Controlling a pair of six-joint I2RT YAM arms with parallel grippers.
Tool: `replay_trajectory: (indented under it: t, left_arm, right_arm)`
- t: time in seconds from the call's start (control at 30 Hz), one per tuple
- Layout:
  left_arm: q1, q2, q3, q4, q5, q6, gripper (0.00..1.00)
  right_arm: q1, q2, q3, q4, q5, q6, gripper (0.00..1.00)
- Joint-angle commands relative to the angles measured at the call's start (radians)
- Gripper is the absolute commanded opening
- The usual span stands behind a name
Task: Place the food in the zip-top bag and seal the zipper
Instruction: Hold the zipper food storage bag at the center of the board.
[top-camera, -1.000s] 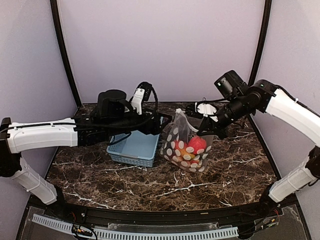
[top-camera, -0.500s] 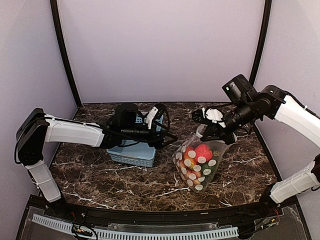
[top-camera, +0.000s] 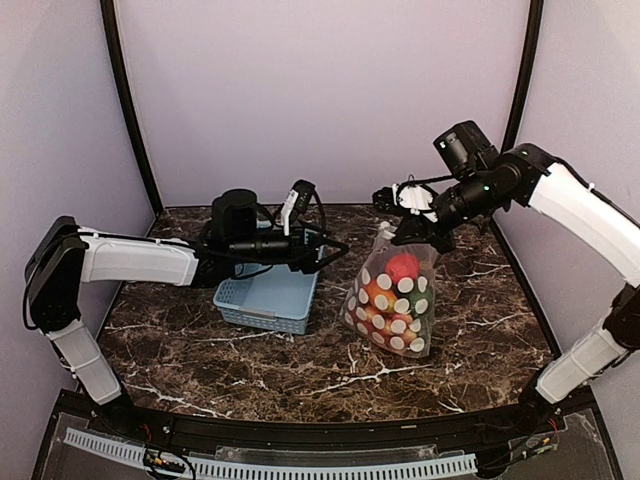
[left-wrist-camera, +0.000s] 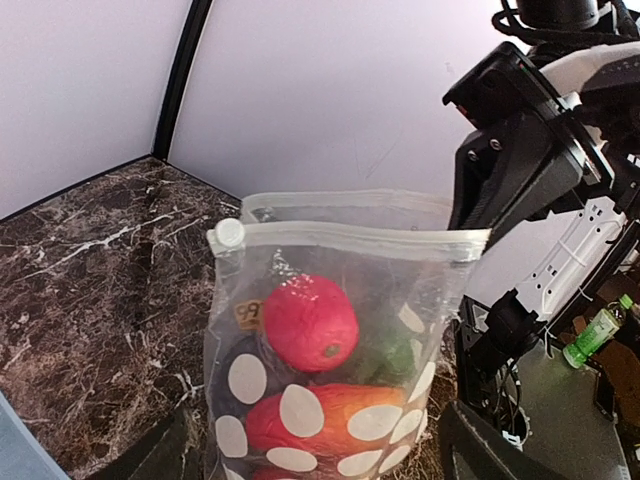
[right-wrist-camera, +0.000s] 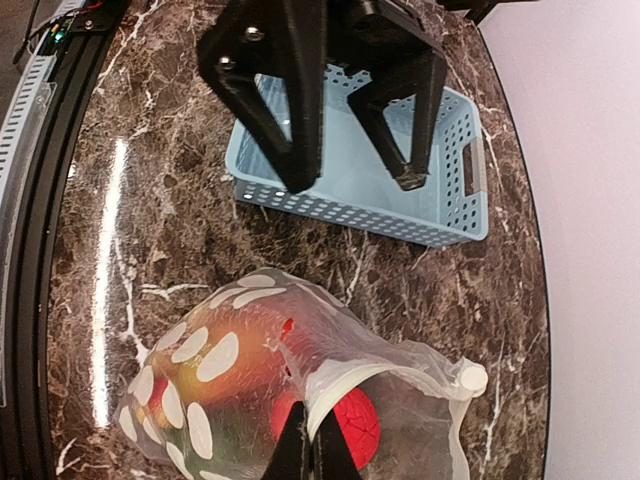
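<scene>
1. Two changes in the last second. The right gripper (top-camera: 405, 228) has carried the zip-top bag (top-camera: 393, 295) clear of the basket (top-camera: 265, 300) and raised its top. The bag now hangs upright with its base off the table (top-camera: 480, 320), near the basket's right side. The left gripper (top-camera: 328, 252) has lowered and moved slightly right, toward the bag.
2. Jaw state: the right jaws are pinched tight on one end of the bag's mouth. The left jaws are spread wide and hold nothing.
3. Implication: the food (top-camera: 402, 268) sits inside the bag, so loading appears complete. Sealing appears to be the remaining step.
4. Left wrist view only: the zipper (left-wrist-camera: 350, 237) is unsealed, its two lips apart. The slider (left-wrist-camera: 229, 233) is parked at the end opposite the right gripper's hold.
5. Right wrist view only: no food shows in the basket.
6. Top view only: both arms and the bag's position relative to the basket.
</scene>
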Motion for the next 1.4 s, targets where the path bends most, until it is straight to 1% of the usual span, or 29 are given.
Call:
replay_trajectory:
  t: [0.0,0.07,0.13,0.2,0.3,0.43,0.5,0.53,0.57,0.6,0.67,0.73,0.9,0.97,1.2,1.23,1.27,1.3,1.37]
  left_arm:
    - [-0.002,-0.104,-0.055,-0.026,-0.065,0.003,0.82]
    - [-0.001,-0.124,-0.071,-0.050,-0.093,0.010,0.82]
    - [-0.001,-0.138,-0.086,-0.076,-0.121,0.023,0.82]
    - [0.002,-0.142,-0.101,-0.086,-0.142,0.021,0.82]
    - [0.008,-0.132,-0.122,-0.057,-0.129,0.013,0.85]
    - [0.022,-0.073,-0.119,0.021,-0.034,0.005,0.89]
    - [0.030,-0.028,-0.080,0.030,0.048,0.001,0.89]
    - [0.031,-0.011,-0.066,0.037,0.123,-0.003,0.88]
    - [0.032,0.021,-0.037,0.040,0.159,-0.006,0.88]
    - [0.032,0.039,-0.022,0.044,0.224,-0.014,0.86]
    - [0.032,0.084,0.020,0.053,0.302,-0.026,0.84]
    - [0.032,0.119,0.058,0.060,0.345,-0.030,0.81]
    - [0.033,0.180,0.134,0.068,0.392,-0.011,0.78]
    - [0.033,0.210,0.163,0.098,0.418,-0.036,0.75]
    - [0.032,0.284,0.234,0.145,0.472,-0.065,0.56]
    - [0.032,0.288,0.238,0.150,0.480,-0.066,0.50]
    - [0.032,0.297,0.247,0.151,0.483,-0.066,0.46]
    - [0.032,0.299,0.250,0.150,0.489,-0.067,0.40]
    - [0.033,0.304,0.255,0.154,0.495,-0.068,0.32]
  right_arm:
    - [-0.003,0.055,0.142,-0.025,-0.083,-0.090,0.00]
    - [0.008,0.069,0.163,-0.073,-0.143,-0.102,0.00]
    - [0.039,0.067,0.144,-0.111,-0.152,-0.110,0.00]
    - [0.081,0.048,0.097,-0.136,-0.148,-0.106,0.01]
    - [0.141,0.001,-0.003,-0.130,-0.144,-0.075,0.02]
    - [0.160,-0.042,-0.110,-0.107,-0.139,-0.048,0.02]
    - [0.161,-0.046,-0.134,-0.108,-0.132,-0.037,0.02]
    - [0.160,-0.046,-0.141,-0.108,-0.130,-0.033,0.02]
    - [0.161,-0.047,-0.146,-0.107,-0.128,-0.030,0.02]
    - [0.161,-0.049,-0.151,-0.108,-0.128,-0.027,0.02]
    - [0.161,-0.049,-0.152,-0.108,-0.131,-0.021,0.02]
    - [0.161,-0.052,-0.152,-0.107,-0.132,-0.017,0.02]
    - [0.161,-0.046,-0.147,-0.105,-0.133,-0.008,0.03]
    - [0.161,-0.043,-0.143,-0.106,-0.130,-0.006,0.03]
    - [0.162,-0.024,-0.131,-0.111,-0.120,0.003,0.03]
    - [0.161,-0.021,-0.130,-0.112,-0.119,0.004,0.03]
    - [0.162,-0.020,-0.129,-0.111,-0.118,0.004,0.03]
    - [0.162,-0.018,-0.128,-0.110,-0.116,0.005,0.03]
    - [0.162,-0.013,-0.124,-0.112,-0.113,0.009,0.03]
